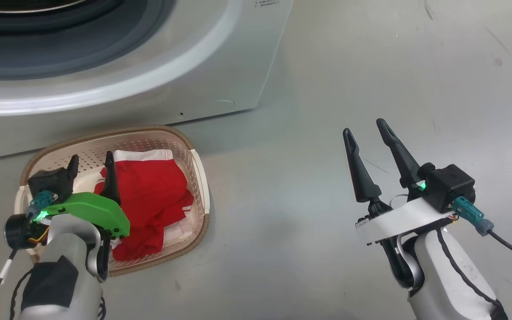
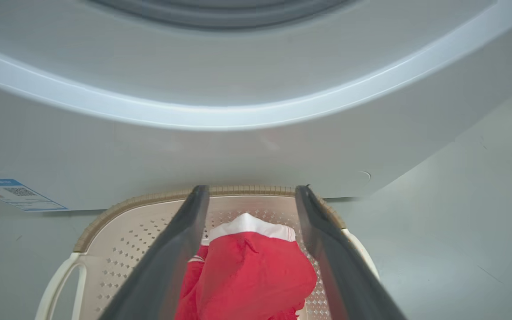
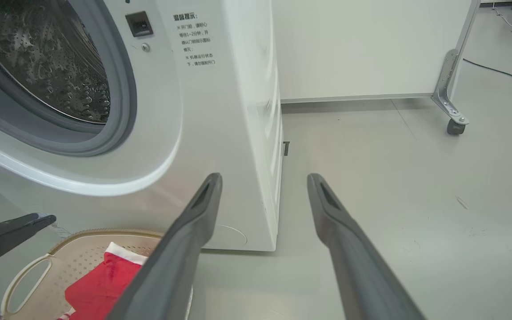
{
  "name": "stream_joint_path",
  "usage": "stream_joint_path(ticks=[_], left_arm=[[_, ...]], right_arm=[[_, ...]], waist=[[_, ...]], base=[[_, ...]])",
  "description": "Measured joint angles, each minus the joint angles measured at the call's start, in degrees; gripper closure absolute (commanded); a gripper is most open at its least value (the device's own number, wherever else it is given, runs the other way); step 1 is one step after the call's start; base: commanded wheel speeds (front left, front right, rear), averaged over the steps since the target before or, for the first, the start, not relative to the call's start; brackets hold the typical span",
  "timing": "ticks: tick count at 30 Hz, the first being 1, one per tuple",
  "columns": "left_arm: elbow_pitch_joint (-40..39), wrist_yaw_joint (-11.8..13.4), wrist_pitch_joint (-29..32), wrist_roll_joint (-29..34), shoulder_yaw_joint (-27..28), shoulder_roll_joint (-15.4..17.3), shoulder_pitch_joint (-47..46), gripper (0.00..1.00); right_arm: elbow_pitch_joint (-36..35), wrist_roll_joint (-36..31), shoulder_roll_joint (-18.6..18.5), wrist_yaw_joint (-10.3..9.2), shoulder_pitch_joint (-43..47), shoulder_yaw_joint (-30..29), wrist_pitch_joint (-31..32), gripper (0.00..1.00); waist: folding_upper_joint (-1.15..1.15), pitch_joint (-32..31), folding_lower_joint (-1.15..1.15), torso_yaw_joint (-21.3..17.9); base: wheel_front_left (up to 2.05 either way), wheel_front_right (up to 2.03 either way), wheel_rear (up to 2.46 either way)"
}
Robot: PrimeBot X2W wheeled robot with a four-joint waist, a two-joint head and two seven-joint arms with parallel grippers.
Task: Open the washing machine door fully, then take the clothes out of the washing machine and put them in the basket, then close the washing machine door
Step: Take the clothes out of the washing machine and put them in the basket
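Hovering above the basket (image 1: 192,156): your left gripper (image 1: 92,156), fingers spread, nothing held.
You'll see the clothes (image 1: 154,191) lying red inside the basket, under those fingers. Your right gripper (image 1: 364,126) sits well right of the basket over the floor (image 1: 282,200), fingers apart, empty. Just behind the basket stands the washing machine (image 1: 149,80), steel drum (image 3: 51,58) exposed.

The washing machine (image 1: 158,80) walls off nine through twelve o'clock in the head view, its front just beside the basket (image 1: 145,143) rim. Bare grey floor (image 1: 371,66) runs wide from one round to three o'clock, free passage. In the right wrist view the drum mouth (image 3: 51,66) gapes at ten o'clock. A wheeled frame leg (image 3: 454,111) stands at two o'clock, well apart.
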Motion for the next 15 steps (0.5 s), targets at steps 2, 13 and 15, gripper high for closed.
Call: stream_joint_path(ticks=[2, 13, 15], left_arm=[[-1.3, -0.4, 0.0, 0.6, -0.4, -0.1, 0.4, 0.0], [-14.0, -1.0, -0.2, 3.1, -1.4, -1.0, 3.8, 0.0], [-17.0, -1.0, -0.2, 3.5, -1.2, -1.0, 4.4, 0.0]], right_arm=[[0.3, -0.4, 0.0, -0.05, 0.8, -0.4, 0.0, 0.0], [1.9, -1.6, 0.0, -0.44, 5.7, -2.8, 0.0, 0.0], [2.2, -1.9, 0.0, -0.44, 6.6, -2.9, 0.0, 0.0]], waist=[[0.0, -1.4, 0.0, 0.5], [0.0, -9.7, 0.0, 3.8], [0.0, -11.2, 0.0, 4.4]], base=[[0.0, 0.0, 0.0], [0.0, 0.0, 0.0], [0.0, 0.0, 0.0]])
